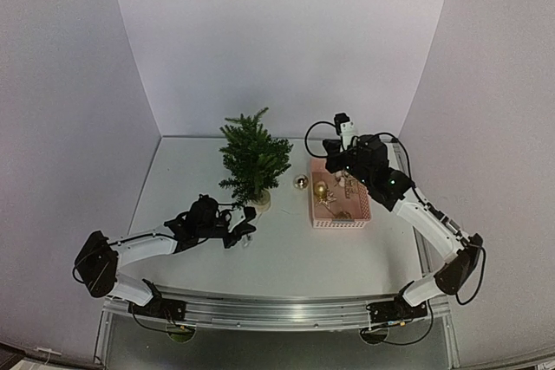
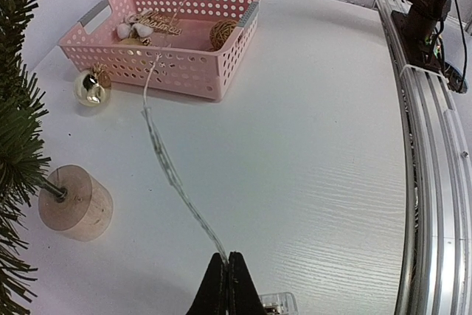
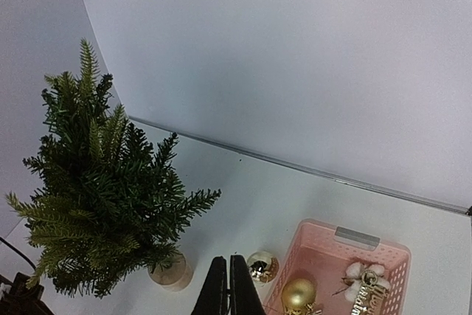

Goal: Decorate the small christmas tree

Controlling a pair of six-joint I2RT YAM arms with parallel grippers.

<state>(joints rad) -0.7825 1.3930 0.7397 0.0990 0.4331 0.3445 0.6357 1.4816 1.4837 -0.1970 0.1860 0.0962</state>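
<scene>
Clear thin strand (image 2: 159,149) is pinched in the left gripper (image 2: 226,260). Its black fingers are fully closed on one end, low over the white table (image 2: 310,153). Only the left wrist view shows this strand. From there I see it run across the table, over the near wall of the pink perforated plastic basket (image 2: 184,71) and up out of frame. Top view doesn't resolve it at all.

Right gripper (image 3: 227,262) is closed tight too and sits high above the basket. I can't see anything between its fingers in its own view, so I can't tell if it has the strand's other end.

Small dark green christmas tree (image 1: 254,158) stands upright mid-table on a pale round base (image 2: 77,204), left of the basket and apart from it. A shiny gold bauble (image 1: 301,182) lies on the table between them, close to the basket wall.

Basket contents are readable in the wrist views:
- a woven tan ball (image 2: 221,33)
- white cotton puffs (image 2: 133,31)
- a gold lettered ornament (image 3: 366,296)
- a second gold ball (image 3: 299,294)

Left wrist view catches only the tree's branch tips and base. Right wrist view shows the whole tree.
</scene>
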